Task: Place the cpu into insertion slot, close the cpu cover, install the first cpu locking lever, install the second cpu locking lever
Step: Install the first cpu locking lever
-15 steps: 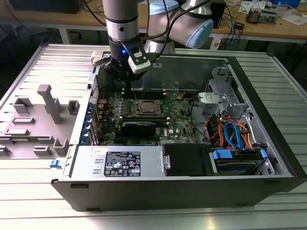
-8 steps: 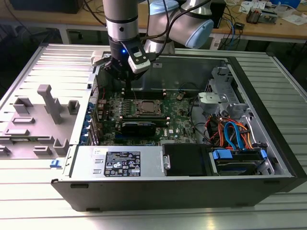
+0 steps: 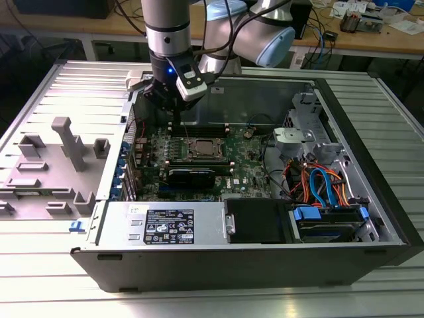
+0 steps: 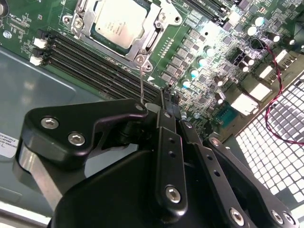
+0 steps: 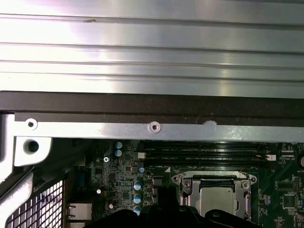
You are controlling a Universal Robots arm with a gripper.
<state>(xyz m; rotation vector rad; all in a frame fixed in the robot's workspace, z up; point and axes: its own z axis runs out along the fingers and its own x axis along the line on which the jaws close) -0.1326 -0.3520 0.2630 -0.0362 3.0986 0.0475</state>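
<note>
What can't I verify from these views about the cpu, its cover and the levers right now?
- Locking lever end: second wrist view, hidden behind the gripper.
- Part of the cpu and cpu cover: cut off by that picture's edge.
- Part of the cpu: first wrist view, gripper covers it.
- Lever positions: exterior view, too small.

Ribbed silver metal tabletop [image 3: 40, 265]. An open black computer case [image 3: 199, 265] lies flat on it, side panel off, circuit board facing up. A grey plastic tray [image 3: 40, 179] with upright posts and blocks sits on the tabletop just beside the case, on the exterior view's left.
</note>
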